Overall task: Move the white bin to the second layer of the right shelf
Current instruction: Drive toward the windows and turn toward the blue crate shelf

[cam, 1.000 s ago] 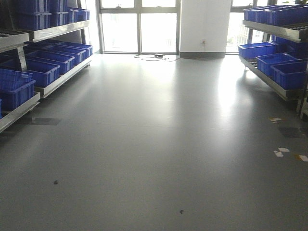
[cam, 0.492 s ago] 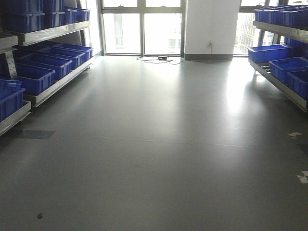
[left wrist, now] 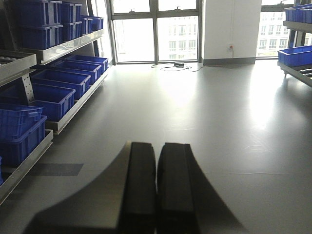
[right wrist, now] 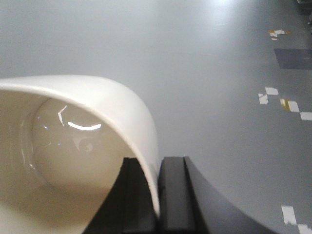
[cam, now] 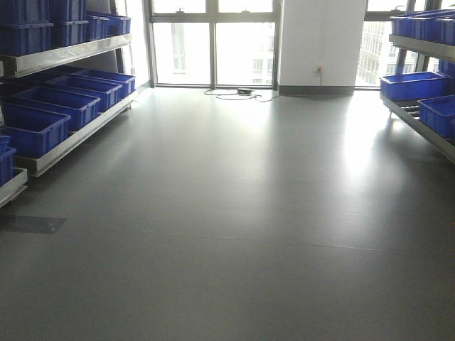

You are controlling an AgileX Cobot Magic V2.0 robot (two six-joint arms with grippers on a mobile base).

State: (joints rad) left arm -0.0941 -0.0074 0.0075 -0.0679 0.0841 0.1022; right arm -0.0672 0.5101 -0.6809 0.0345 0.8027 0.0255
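I see right gripper (right wrist: 157, 200) pinching wall of white bin (right wrist: 73, 141), rim wedged between fingers, bin hanging over grey floor (right wrist: 219, 73). Left gripper (left wrist: 157, 190) clenched, nothing inside. Right shelf (cam: 426, 132) with blue crates (cam: 416, 85) ahead, front view.

Cream-white glossy bin (right wrist: 78, 141); bright blue ribbed crates (cam: 50, 106); plain mid-grey floor (cam: 234, 213) w/ darker grey patch (cam: 32, 224); white & yellow tape bits (right wrist: 287, 105); black jaws, both arms; silver shelf rails (cam: 71, 54); white wall (cam: 313, 35) w/ grey skirting (cam: 316, 90).

Flat, matte-black rectangular fingers (left wrist: 141, 185)
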